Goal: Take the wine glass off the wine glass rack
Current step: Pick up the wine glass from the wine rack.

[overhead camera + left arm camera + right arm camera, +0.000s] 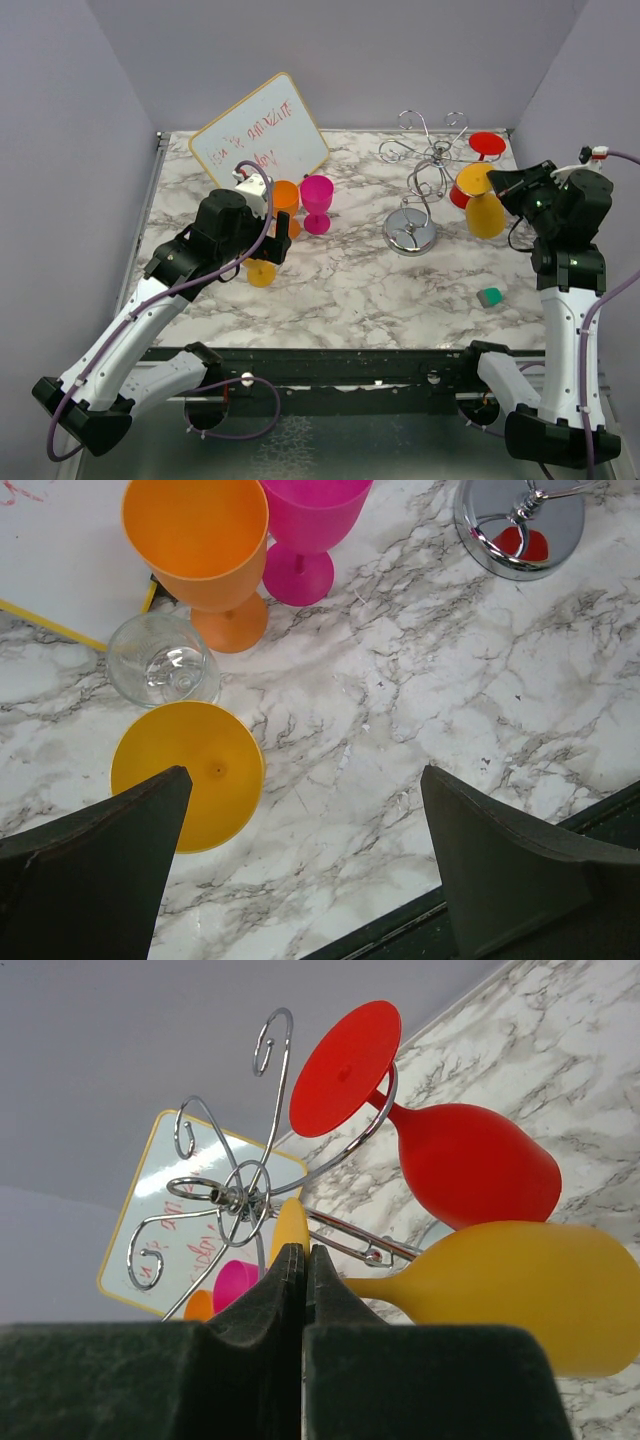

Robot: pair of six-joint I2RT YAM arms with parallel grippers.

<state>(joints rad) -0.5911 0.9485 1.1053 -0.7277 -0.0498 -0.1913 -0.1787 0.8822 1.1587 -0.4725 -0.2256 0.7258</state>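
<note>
The silver wine glass rack (pixel 430 160) stands on its mirrored base (pixel 410 235) at the back right. A red wine glass (pixel 470 1165) and a yellow wine glass (pixel 530 1295) hang from its arms. My right gripper (pixel 305 1250) is shut, its tips at the yellow glass's stem just below the foot. In the top view it (pixel 497 183) sits right beside that glass (pixel 485 212). My left gripper (pixel 305 775) hangs open above the marble with nothing between its fingers. A yellow glass (pixel 190 775) standing upright lies under its left finger.
An orange glass (pixel 285 195), a pink glass (pixel 317 200) and a clear glass (pixel 165 660) stand on the table's left half, by a tilted whiteboard (pixel 260 135). A small teal object (pixel 489 296) lies at the front right. The rack's base (pixel 520 525) also shows in the left wrist view.
</note>
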